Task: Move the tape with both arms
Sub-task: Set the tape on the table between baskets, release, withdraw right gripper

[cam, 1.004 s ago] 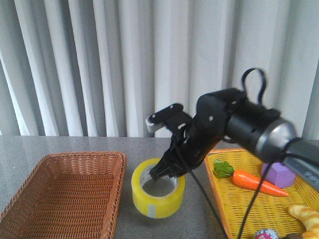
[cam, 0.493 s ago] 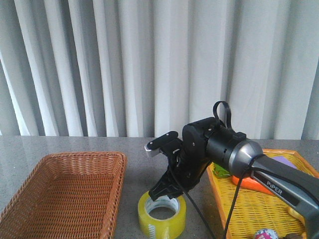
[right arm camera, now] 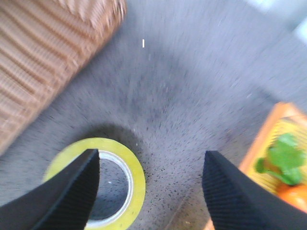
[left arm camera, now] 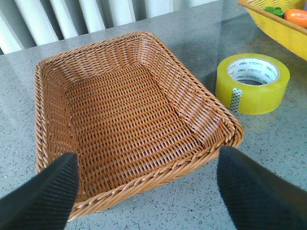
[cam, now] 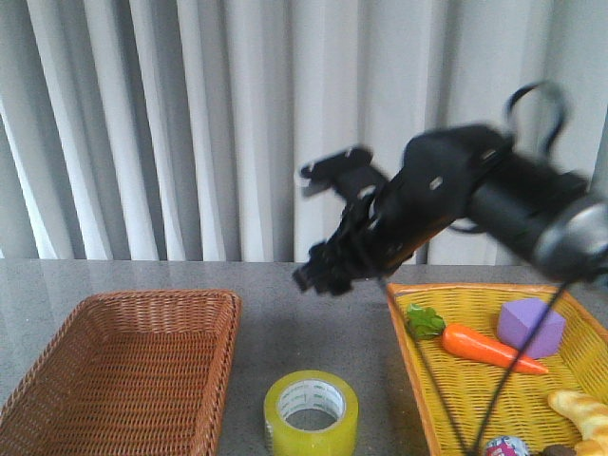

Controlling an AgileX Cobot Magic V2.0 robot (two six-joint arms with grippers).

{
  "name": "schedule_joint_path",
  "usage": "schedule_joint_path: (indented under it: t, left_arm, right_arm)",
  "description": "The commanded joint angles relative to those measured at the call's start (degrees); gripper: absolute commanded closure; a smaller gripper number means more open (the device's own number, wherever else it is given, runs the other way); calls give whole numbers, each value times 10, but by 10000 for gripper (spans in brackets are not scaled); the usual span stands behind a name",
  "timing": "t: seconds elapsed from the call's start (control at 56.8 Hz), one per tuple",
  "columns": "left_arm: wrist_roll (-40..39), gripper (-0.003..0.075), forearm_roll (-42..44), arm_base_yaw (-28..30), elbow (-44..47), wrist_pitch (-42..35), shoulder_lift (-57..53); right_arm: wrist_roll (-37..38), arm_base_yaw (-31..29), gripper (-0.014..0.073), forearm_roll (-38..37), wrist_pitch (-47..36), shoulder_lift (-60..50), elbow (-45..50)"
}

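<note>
Centrally, the tape, a roll of translucent yellow packing tape with a white printed core, lies flat on the grey speckled table, its hole facing up. It sits between the brown wicker basket on the left and the yellow basket on the right, apart from both. Nothing touches the roll.

Right gripper: raised above the table and behind the roll, at the end of the black right arm, which reaches in from the right and is blurred. In the right wrist view its two fingers stand wide apart with nothing between them; the tape shows below, partly behind one finger.

Left gripper: seen only in the left wrist view, over the near rim of the wicker basket, fingers spread wide and holding nothing. The tape lies just beyond the basket's right side.

Yellow basket contents: a carrot, a green leafy vegetable, a purple block and a bread-like item at the lower right.
</note>
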Motion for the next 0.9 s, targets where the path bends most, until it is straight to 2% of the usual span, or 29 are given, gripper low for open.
schedule_joint_path:
  t: [0.0,0.176,0.37,0.493,0.705,0.881]
  left_arm:
    - [-3,144,-8,-4,-19,-40,3]
    - [-3,144,-8,-4,-19,-40,3]
    - [-3,144,-8,-4,-19,-40,3]
    - [-3,144,-8,-4,-19,-40,3]
    - [-3,144,-8,-4,-19,-40,3]
    - [-3,144,-8,-4,-19,-40,3]
  right_arm:
    - [2,-2,156,7,-22,-85,8]
    - [20,-4,202,-9,-80,-203,156]
    - [53,-25,235,-12,-216,-364,387]
    - [80,-61,239,-11,-285,-463,511]
    - [90,-124,239,-11,-287,-610,648]
    - [90,-133,239,-7,-258,-711,723]
